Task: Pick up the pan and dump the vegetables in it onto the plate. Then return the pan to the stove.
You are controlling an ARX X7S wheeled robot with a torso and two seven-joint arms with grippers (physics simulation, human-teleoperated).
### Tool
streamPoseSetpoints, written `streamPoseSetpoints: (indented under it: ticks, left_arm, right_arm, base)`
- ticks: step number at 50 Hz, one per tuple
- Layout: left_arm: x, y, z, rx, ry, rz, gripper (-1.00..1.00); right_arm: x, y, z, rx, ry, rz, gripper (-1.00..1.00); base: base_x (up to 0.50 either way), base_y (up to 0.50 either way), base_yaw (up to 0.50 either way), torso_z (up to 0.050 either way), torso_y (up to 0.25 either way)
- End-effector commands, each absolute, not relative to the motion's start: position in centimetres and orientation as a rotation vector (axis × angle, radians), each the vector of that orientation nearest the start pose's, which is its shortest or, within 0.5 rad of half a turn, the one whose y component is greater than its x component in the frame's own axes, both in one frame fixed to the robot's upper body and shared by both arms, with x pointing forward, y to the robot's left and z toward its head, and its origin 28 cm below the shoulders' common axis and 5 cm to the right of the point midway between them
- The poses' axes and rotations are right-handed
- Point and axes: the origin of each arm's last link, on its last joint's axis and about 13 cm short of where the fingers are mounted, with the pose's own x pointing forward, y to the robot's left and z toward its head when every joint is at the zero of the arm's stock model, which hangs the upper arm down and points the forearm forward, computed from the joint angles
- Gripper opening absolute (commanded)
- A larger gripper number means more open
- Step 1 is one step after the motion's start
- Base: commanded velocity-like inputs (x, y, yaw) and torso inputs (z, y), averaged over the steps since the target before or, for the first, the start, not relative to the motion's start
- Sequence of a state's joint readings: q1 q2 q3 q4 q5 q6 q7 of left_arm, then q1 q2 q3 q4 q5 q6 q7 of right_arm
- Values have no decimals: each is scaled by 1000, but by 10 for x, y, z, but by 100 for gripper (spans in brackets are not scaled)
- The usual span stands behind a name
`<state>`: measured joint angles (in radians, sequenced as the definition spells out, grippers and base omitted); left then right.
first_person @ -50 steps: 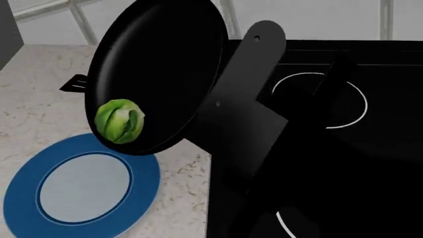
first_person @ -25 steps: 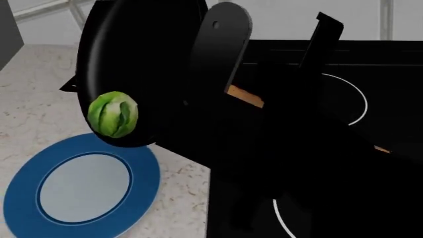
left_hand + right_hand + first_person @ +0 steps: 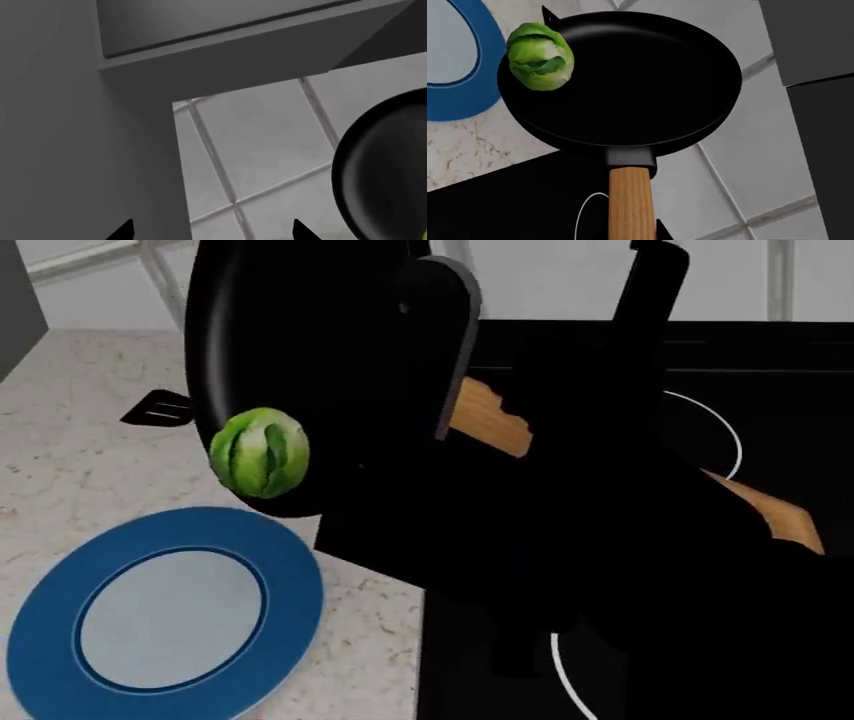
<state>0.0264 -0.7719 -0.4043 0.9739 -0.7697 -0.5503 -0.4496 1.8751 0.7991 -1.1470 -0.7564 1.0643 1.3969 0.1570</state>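
The stove (image 3: 787, 370), a glossy black cooktop with white burner rings, fills the right of the head view and stands bare where the pan belongs, which suggests the return step is not yet due. Left of it runs the pale speckled counter (image 3: 80, 460), and on its near left lies the plate (image 3: 40, 640), blue-rimmed with a pale centre, set flat and free to catch what falls. The pan (image 3: 320, 330) is held aloft and tipped steeply above the far edge of the plate, its open face turned toward the left and down so the contents can roll out; its wooden handle (image 3: 629, 200) runs back toward the right arm, whose dark links cover the middle of the head view. The right end effector cannot be seen closing on the handle in any view, so I cannot tell its state, though the pan hanging in the air along that wrist's axis implies a hold there. The left end effector (image 3: 210, 230) shows only two dark tips set well apart, wide and empty, facing the tiled wall away from the work. A small black spatula (image 3: 160, 408) lies on the counter behind the pan. The sprout (image 3: 260, 452) sits at the pan's low rim, seemingly just about to drop toward the plate.
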Motion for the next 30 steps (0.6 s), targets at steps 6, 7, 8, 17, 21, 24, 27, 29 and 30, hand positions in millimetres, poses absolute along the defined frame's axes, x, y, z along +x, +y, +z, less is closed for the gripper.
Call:
streamPoseSetpoints:
  ticks: [6, 7, 8, 17, 21, 24, 27, 29, 30]
  left_arm:
    - [149, 296, 215, 182, -422, 110, 100]
    - [149, 296, 215, 183, -420, 109, 100]
    - [149, 296, 215, 182, -421, 108, 100]
    - [149, 295, 212, 175, -408, 94, 100]
    - [148, 294, 212, 175, -410, 92, 100]
    - [149, 294, 211, 175, -407, 89, 100]
    - [149, 294, 211, 176, -406, 91, 100]
    - [148, 294, 211, 177, -408, 92, 100]
    - [148, 295, 211, 177, -408, 92, 100]
  right_arm:
    - [214, -120, 370, -1246, -252, 203, -100]
    - [214, -120, 371, -1246, -255, 206, -100]
    - [214, -120, 371, -1247, -260, 206, -100]
    - [214, -122, 375, -1430, -346, 114, -100]
    - [210, -119, 379, -1386, -360, 132, -100]
    - [209, -118, 379, -1398, -373, 131, -100]
    - [207, -114, 379, -1300, -363, 196, -100]
    - [206, -113, 378, -1304, -372, 198, -100]
    - [206, -113, 378, -1315, -372, 195, -100]
  base:
    - [0, 0, 0, 2, 4]
    - [0, 0, 0, 0, 0]
    - [0, 0, 0, 0, 0]
    - [0, 0, 0, 1, 2]
    - [0, 0, 0, 0, 3]
    - [0, 0, 0, 0, 3]
    - [0, 0, 0, 3, 0]
    - [0, 0, 0, 0, 5]
    - [0, 0, 0, 0, 0]
